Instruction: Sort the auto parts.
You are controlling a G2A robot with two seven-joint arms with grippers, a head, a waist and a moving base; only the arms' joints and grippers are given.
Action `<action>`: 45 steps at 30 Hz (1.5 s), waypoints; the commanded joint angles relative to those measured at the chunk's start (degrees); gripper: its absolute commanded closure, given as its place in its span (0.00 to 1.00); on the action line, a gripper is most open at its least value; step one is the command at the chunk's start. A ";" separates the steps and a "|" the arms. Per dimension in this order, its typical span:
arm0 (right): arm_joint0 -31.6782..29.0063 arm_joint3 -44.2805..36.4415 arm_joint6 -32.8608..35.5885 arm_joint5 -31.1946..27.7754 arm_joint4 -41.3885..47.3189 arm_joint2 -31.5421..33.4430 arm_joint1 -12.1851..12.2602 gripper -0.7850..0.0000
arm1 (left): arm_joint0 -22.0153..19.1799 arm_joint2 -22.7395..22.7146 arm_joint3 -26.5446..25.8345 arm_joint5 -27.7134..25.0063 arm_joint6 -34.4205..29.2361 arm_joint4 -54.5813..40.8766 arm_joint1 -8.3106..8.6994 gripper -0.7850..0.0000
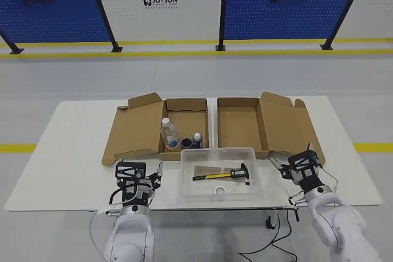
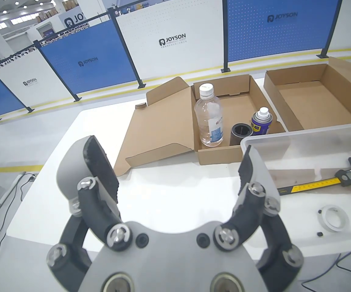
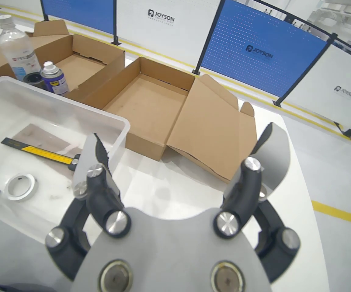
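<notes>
- Top view, near edge of the white surface: the left tool sits at 7 o'clock and the right tool at 5 o'clock. Each has its fingers spread wide and grips nothing.
- White top shows between each tool and the cardboard flaps beyond it.
- Between the tools, at 6 o'clock, stands a clear plastic bin. The left tool is just beside its 9 o'clock wall.
- Inside the bin lie a digital caliper with a yellow scale and a metal ring towards the near wall. A tiny black bit lies close to the ring.
- Beyond the bin, two open cardboard boxes stand side by side, a narrow gap between them.
- The left box holds three things upright along its near wall: a clear bottle with a white cap and a printed label, a black sleeve, and a spray can with a blue and yellow label.
- The right box shows bare cardboard inside.
- At 12 o'clock, blue and white partition panels carry a printed logo.
</notes>
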 commanded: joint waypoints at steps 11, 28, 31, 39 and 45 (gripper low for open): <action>15.69 -0.55 16.35 -7.41 5.43 -6.85 -0.47 0.00 | 0.00 0.00 0.00 0.00 0.00 0.00 0.00 0.00; 36.13 12.67 46.70 -18.19 24.93 -19.26 -1.78 0.00 | 0.00 0.00 0.00 0.00 0.00 0.00 0.00 0.00; 38.66 14.91 52.70 -22.25 29.26 -20.84 -1.69 0.00 | 0.00 0.00 0.00 0.00 0.00 0.00 0.00 0.00; 45.01 20.86 55.15 -29.45 33.16 -26.94 0.04 0.00 | 0.00 0.00 0.00 0.00 0.00 0.00 0.00 0.00; 50.29 27.03 47.66 -36.94 31.05 -33.79 4.08 0.00 | 0.00 0.00 0.00 0.00 0.00 0.00 0.00 0.00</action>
